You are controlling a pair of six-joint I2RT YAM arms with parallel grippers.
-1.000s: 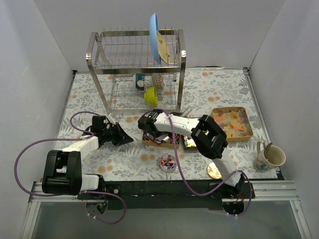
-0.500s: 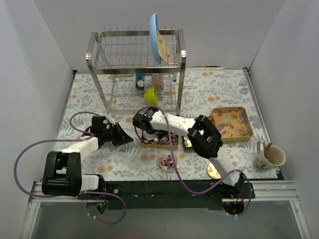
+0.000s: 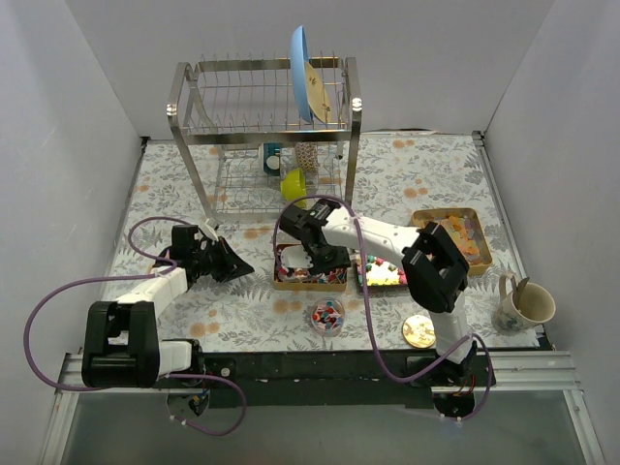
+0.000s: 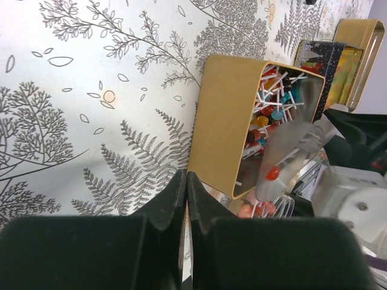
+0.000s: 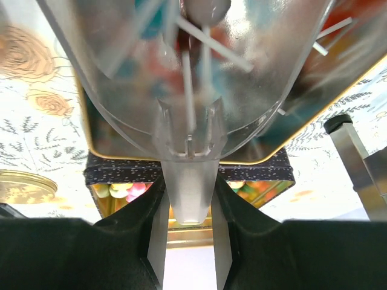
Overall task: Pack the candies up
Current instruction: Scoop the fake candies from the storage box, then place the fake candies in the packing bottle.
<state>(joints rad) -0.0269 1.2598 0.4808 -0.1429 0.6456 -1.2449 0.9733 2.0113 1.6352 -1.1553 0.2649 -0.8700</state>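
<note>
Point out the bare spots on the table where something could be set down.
Bare cloth lies in the far right corner, between the dish rack and the orange-candy tin; along the left side, between the rack and the left pincer; and at the near edge left of the small candy cup. The centre is crowded: tins, scoop, right pincer.

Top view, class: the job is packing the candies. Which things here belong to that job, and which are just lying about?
Belong to the job:
candies on sticks
pastel candies
orange candies
small jar
gold lid, probably the jar's
clear scoop

Just lying about:
dish rack
blue plate
green cup
mug
</note>
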